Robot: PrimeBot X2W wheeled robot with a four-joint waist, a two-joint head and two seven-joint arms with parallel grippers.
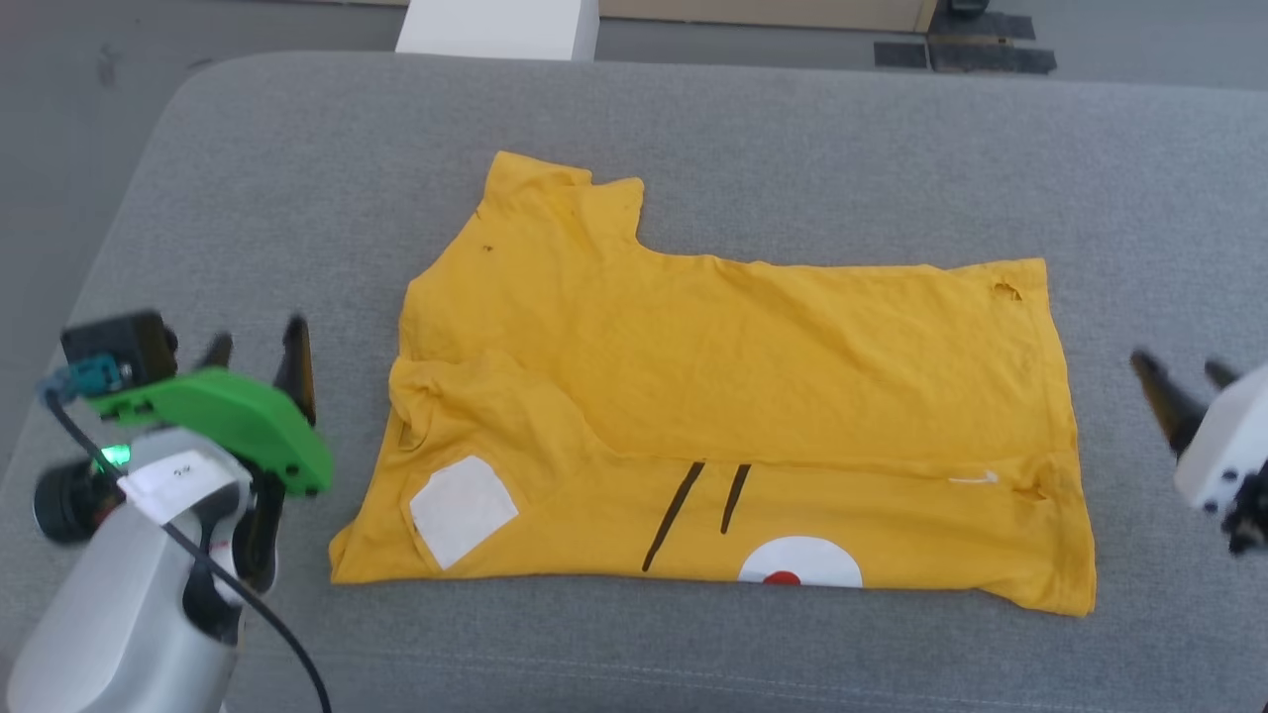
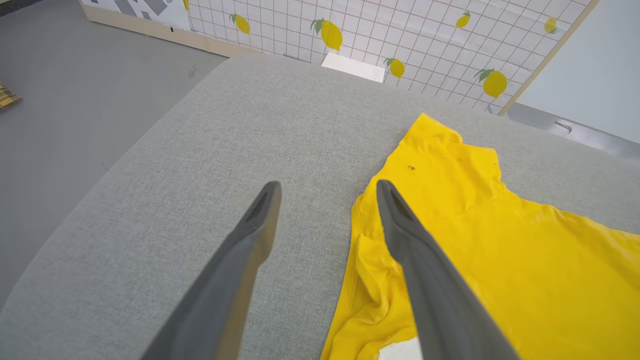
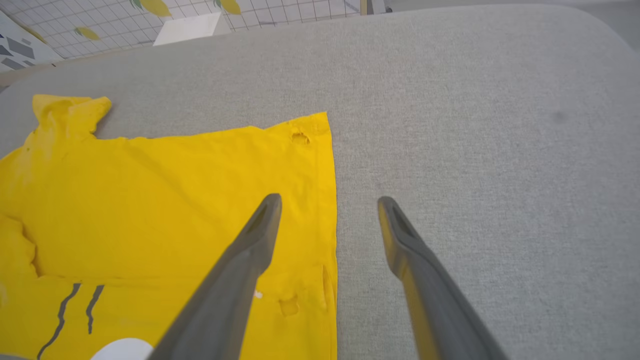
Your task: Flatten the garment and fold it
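Grey woven fabric covers the table point(image 1: 792, 129) in front of you, and the bright yellow cotton T-shirt point(image 1: 713, 396) lies at its middle, spread mostly flat. Its near strip is folded over along the 6 o'clock edge. On that strip you can see a white square patch point(image 1: 463, 510) toward 8 o'clock, two short black strokes point(image 1: 698, 510) and a white semicircle with a red dot point(image 1: 800, 564) at the hem. One sleeve point(image 1: 555, 198) points to 11 o'clock, and the cloth near 9 o'clock is bunched into wrinkles. A small hole point(image 1: 1005, 290) shows at the 2 o'clock corner.

Your left end effector point(image 1: 256, 342) sits at 9 o'clock, just beside the shirt's edge, fingers spread and gripping nothing. In the left wrist view point(image 2: 327, 187) one finger crosses the yellow edge.

Your right end effector point(image 1: 1179, 368) is at 3 o'clock, clear of the shirt, also spread and empty. In the right wrist view point(image 3: 328, 200) it straddles the side hem.

Beyond the table at 12 o'clock stand a white block point(image 1: 498, 28) and a grid-patterned wall panel with lemon prints point(image 2: 400, 40).
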